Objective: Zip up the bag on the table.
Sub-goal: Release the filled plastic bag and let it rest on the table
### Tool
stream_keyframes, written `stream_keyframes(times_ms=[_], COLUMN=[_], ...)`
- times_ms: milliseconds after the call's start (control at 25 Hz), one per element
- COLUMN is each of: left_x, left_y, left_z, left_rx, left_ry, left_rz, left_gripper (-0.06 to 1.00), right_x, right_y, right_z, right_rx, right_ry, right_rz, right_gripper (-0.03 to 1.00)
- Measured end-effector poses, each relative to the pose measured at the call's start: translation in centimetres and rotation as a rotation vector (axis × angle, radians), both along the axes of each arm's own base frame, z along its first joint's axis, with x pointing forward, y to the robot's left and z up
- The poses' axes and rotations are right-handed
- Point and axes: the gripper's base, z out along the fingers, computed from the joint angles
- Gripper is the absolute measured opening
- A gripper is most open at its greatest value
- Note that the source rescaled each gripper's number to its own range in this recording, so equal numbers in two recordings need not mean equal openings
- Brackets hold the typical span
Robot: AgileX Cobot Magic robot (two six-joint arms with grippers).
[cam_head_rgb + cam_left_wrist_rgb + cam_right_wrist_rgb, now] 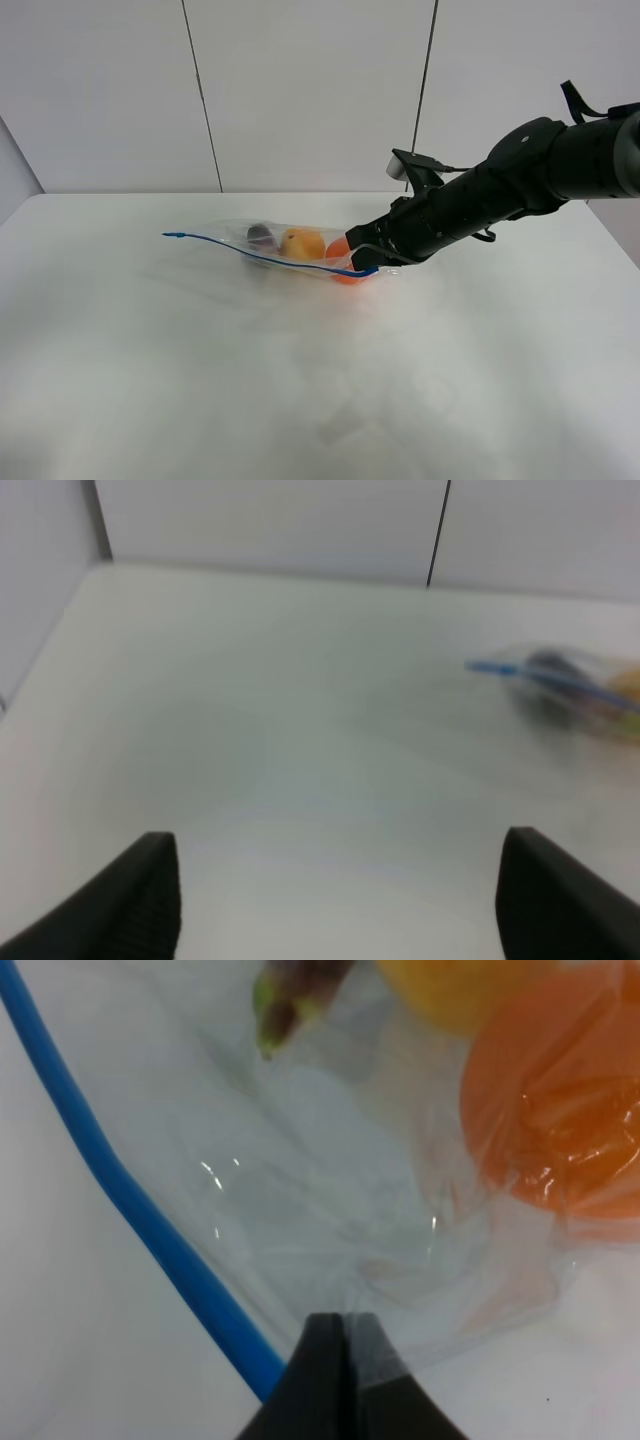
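Currently, by the exterior high view, left to right.

Left end effector [340, 905]: outside the high view. Its own wrist camera shows both fingers [145, 895] spread wide, released, with bare white counter [280, 740] showing between them. From that camera the bag [585, 695] is blurred and well apart from the fingers, with plain counter surface in between.

Bag, high view: lies on the counter toward 12 o'clock from the counter's middle. The plastic is clear. The blue zipper strip [250, 253] runs along the near edge, its free end pointing to 9 o'clock and its other end at 3 o'clock. Cannot tell whether the strip is sealed. Contents seen through the plastic are a dark eggplant [260, 237], a yellow pear [302, 243] and an orange [336, 250]. The orange is partly hidden behind the right arm's tip.

Right end effector [362, 262]: the arm reaches in from 2 o'clock. The end effector is clenched on the bag's 3 o'clock corner. The right wrist camera shows the fingertips pressed together with a fold of clear plastic pinched between them. The blue strip passes just beside them, and the orange is near, inside the bag.

Background: pale wall panels [310, 90] with dark seams stand behind the counter at 12 o'clock.
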Motion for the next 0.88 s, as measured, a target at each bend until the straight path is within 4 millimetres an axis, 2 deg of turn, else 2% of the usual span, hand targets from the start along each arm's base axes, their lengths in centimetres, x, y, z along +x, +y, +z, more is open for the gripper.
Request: stream_keyframes(times_ms=[160,320,720,880], left_x=[-0.2,-0.3,-0.3,-0.3], left_y=[0.0,-0.1,-0.2,-0.2], left_z=[-2.5,-3.8,-3.9,-4.6], left_rx=[-0.011,-0.026,-0.03,-0.03], left_ry=[0.028,0.042,0.048,0.081], left_rz=[0.004,-0.004,-0.007,-0.005], left_gripper=[1.0,1.0,1.0,0.99], right_x=[0.0,0.0,0.0,0.0], right_y=[0.0,0.0,0.0,-0.1], right_z=[0.0,0.0,0.0,0.0], right_rx=[-0.001,-0.002,-0.006,-0.006], right_ry=[0.0,0.001,0.003,0.006], right_rz=[0.001,0.0,-0.001,-0.005], right_gripper=[0.0,0.0,0.0,0.0])
